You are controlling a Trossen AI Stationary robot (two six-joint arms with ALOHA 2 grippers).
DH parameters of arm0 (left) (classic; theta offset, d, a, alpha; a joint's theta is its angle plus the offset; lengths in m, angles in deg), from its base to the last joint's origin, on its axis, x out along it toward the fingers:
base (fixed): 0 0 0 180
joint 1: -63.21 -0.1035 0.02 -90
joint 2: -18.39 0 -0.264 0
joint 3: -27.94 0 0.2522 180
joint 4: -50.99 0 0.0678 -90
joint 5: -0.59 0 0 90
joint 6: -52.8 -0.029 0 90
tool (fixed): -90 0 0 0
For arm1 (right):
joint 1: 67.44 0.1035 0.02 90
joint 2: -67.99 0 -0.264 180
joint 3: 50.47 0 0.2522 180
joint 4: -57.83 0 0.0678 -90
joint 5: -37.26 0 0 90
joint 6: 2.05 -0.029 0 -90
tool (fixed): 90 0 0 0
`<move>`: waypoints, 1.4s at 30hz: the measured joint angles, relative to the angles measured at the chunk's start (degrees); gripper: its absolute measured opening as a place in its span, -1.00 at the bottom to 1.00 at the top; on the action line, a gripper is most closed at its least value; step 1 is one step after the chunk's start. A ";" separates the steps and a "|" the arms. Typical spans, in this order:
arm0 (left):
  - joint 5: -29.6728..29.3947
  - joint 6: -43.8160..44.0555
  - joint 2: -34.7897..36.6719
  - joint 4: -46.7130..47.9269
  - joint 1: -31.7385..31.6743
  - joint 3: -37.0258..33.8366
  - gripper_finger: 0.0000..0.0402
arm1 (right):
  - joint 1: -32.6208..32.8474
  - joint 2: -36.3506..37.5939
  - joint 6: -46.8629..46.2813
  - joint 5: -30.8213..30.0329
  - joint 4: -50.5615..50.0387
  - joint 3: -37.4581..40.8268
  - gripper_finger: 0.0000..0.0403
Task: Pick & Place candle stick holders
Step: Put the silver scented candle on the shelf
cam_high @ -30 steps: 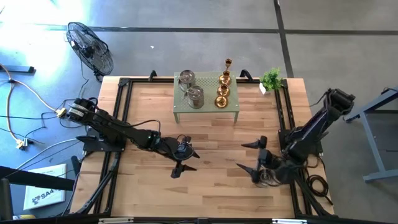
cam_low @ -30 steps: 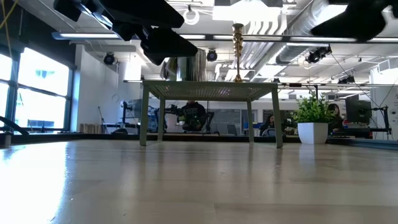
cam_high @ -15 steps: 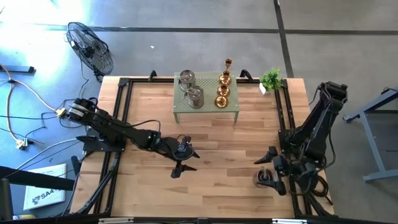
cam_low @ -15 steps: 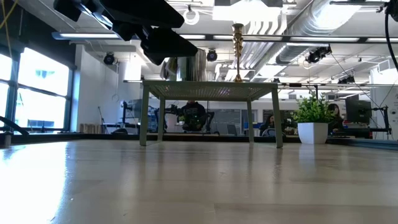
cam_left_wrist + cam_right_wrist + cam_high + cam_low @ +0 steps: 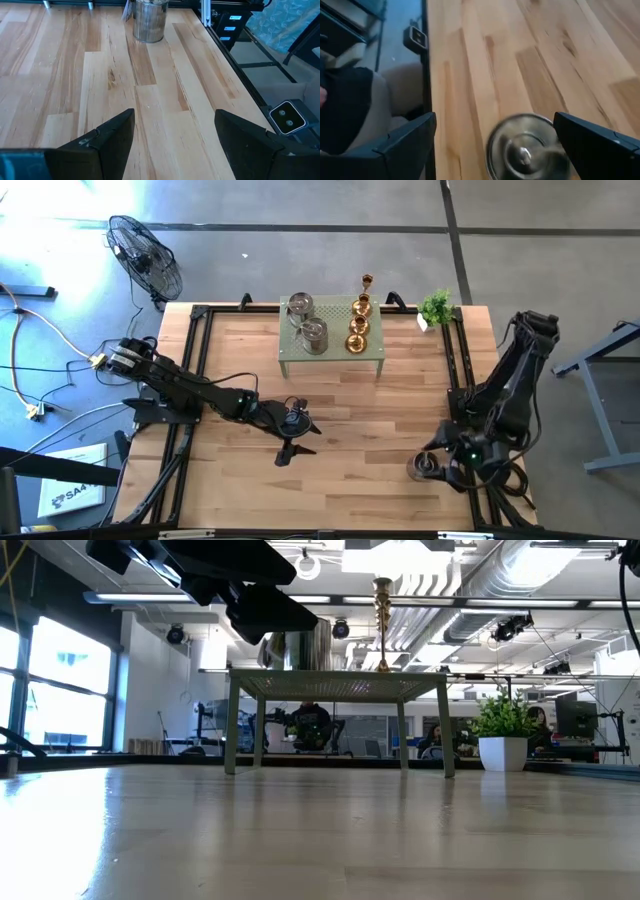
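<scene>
Two gold candle stick holders and two silver ones stand on their bases on the green stand at the table's far middle. A third silver holder stands on its base on the wood near the right front corner; it also shows as a silver holder in the left wrist view. My right gripper hovers open just right of it, and its fingers flank the holder from above without touching. My left gripper waits open over the table's middle.
A small potted plant stands at the far right corner. A black frame rail runs along the table's edges. Bare wood lies between the stand and the near edge. A fan stands on the floor beyond the far left corner.
My right gripper has swung back toward the table's near right corner, rolling and tipping downward as it went, and has stayed open. The silver holder that it hid a second ago now shows standing on the wood beside it.
</scene>
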 joint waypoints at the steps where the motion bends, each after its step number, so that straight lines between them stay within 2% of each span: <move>1: -0.02 0.00 0.00 -0.01 0.00 0.00 0.35 | 0.00 -0.02 -1.38 0.53 -2.43 -1.26 0.98; 5: -0.01 0.00 0.00 -0.01 0.00 0.00 0.35 | -0.53 -2.07 -7.76 3.96 -12.89 -6.39 0.97; 10: -0.02 0.00 -0.02 0.00 0.00 0.00 0.35 | -2.86 -9.21 -12.36 11.26 -21.89 -12.89 0.96; 18: 0.00 0.00 0.00 -0.02 0.00 0.00 0.35 | -6.94 -23.46 -10.42 21.38 -31.33 -25.34 0.96; 22: -0.02 0.00 0.00 0.00 0.00 0.00 0.35 | -9.14 -27.77 -7.84 23.86 -35.61 -29.71 0.96; 32: -0.02 0.00 0.00 0.00 0.00 0.00 0.35 | -14.40 -28.65 -1.68 26.16 -36.57 -30.12 0.96; 42: 0.00 0.00 0.00 -0.01 0.00 0.00 0.35 | -16.06 -28.63 -1.13 27.28 -36.51 -30.12 0.95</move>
